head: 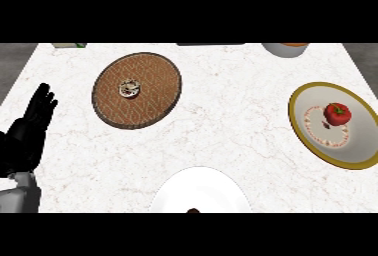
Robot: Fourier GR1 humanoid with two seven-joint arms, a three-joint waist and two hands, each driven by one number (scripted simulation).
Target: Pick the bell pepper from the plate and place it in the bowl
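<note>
Bell pepper [337,114] on gold-rimmed plate [298,116], desk right | white bowl [199,192] near front edge, without pepper | left hand [33,120] resting, fingers straight, holding nothing | transfer outstanding

No text, label, brand, number or sign can be read anywhere in the head view. Only patterns are seen: a fine light tracery on the brown round plate [137,90], and a reddish ring mark on the gold-rimmed plate [334,125]. Neither forms letters or figures. The small objects at the far edge of the tabletop [221,130] are cut off by the frame, and no writing can be made out on them.
</note>
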